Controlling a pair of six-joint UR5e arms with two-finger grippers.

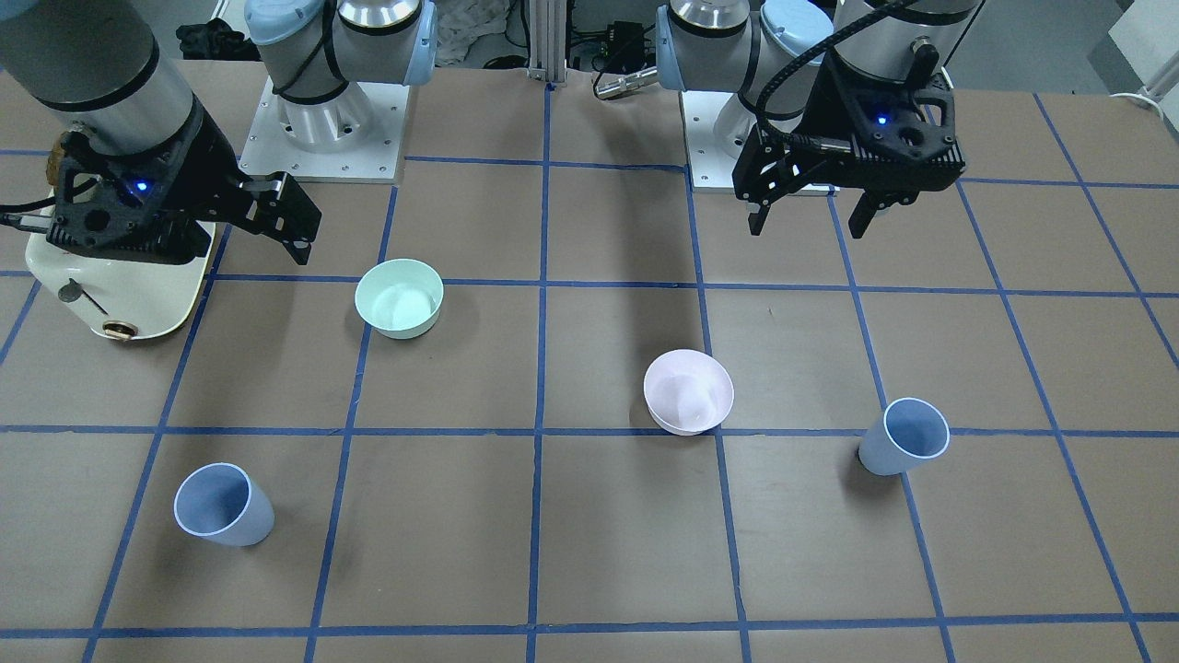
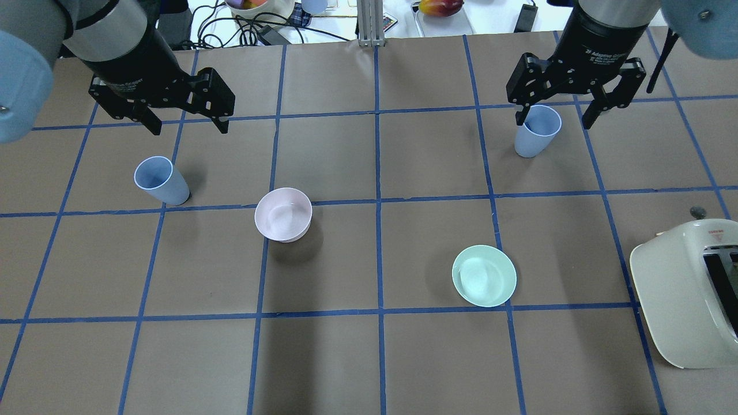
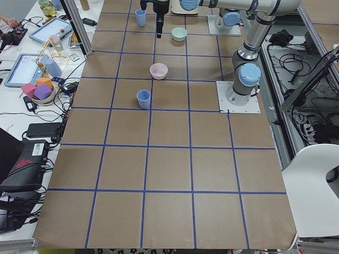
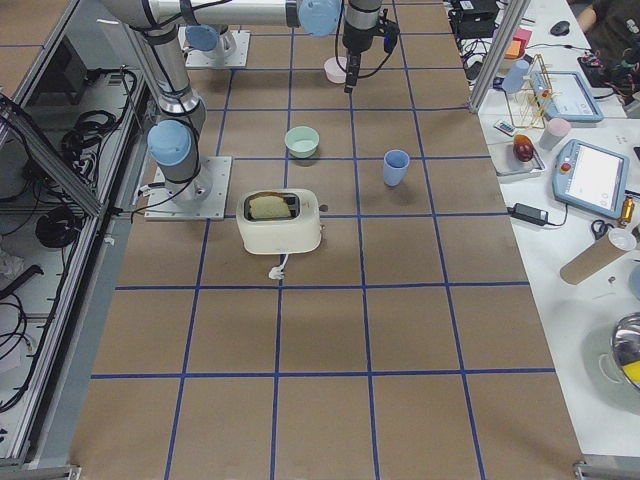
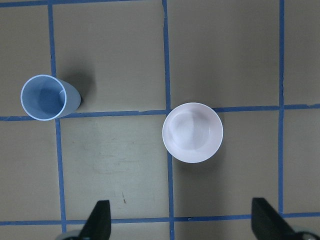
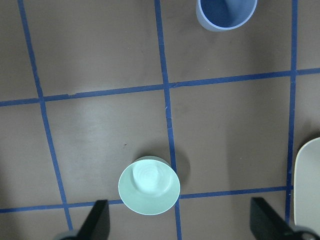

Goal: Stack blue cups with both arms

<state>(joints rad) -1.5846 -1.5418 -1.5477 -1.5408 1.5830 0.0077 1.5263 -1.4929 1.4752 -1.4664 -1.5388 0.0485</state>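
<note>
Two blue cups stand upright on the table, far apart. One cup (image 2: 161, 180) (image 1: 904, 436) is on my left side and shows at the left of the left wrist view (image 5: 45, 97). The other cup (image 2: 537, 130) (image 1: 224, 504) is on my right side, at the top edge of the right wrist view (image 6: 226, 12). My left gripper (image 2: 188, 124) (image 1: 811, 221) (image 5: 182, 225) is open, empty and high above the table. My right gripper (image 2: 554, 120) (image 1: 293, 226) (image 6: 180, 225) is also open, empty and held high, touching nothing.
A pale pink bowl (image 2: 283, 214) (image 1: 688, 391) (image 5: 192, 132) sits left of centre. A mint-green bowl (image 2: 484, 275) (image 1: 399, 296) (image 6: 149, 186) sits right of centre. A cream toaster (image 2: 680, 300) (image 1: 120, 285) stands at the table's right side. Blue tape lines grid the brown table.
</note>
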